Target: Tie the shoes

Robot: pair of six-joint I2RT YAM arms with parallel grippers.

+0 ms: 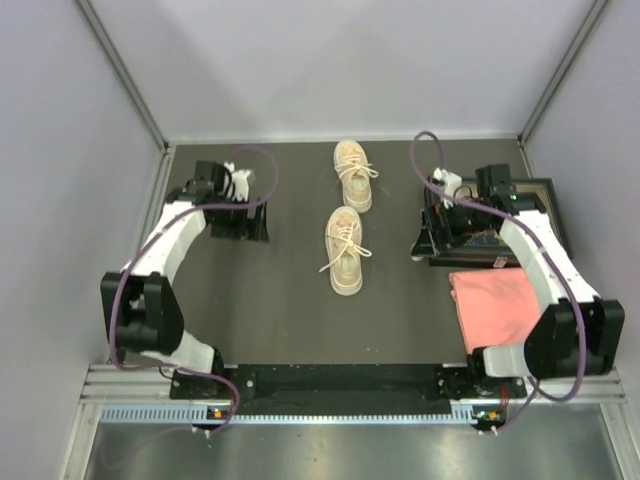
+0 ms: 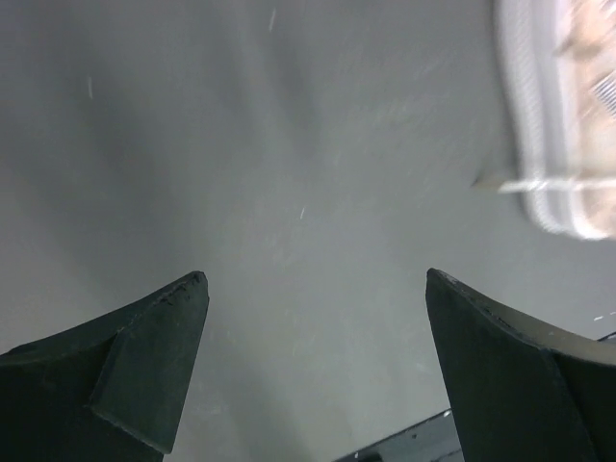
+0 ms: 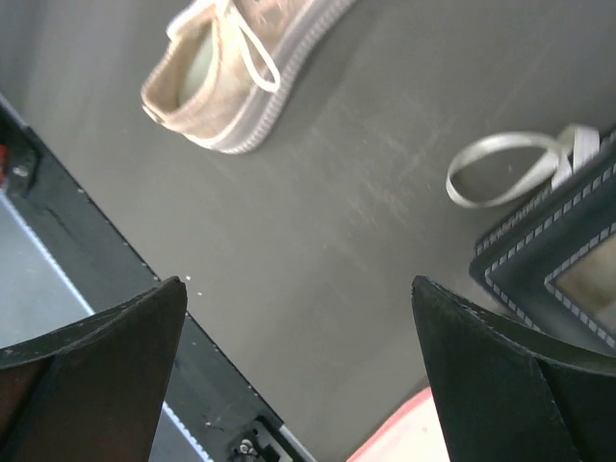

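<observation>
Cloth shoes (image 1: 345, 255), matt dark tabletop (image 1: 285, 305)

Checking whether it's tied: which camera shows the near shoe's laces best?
Top external: the whole near shoe shows from above, laces and trailing ends included. Right wrist catches only a shoe's heel end and some lacing; left wrist shows only a shoe's blurred side and a lace end.
</observation>
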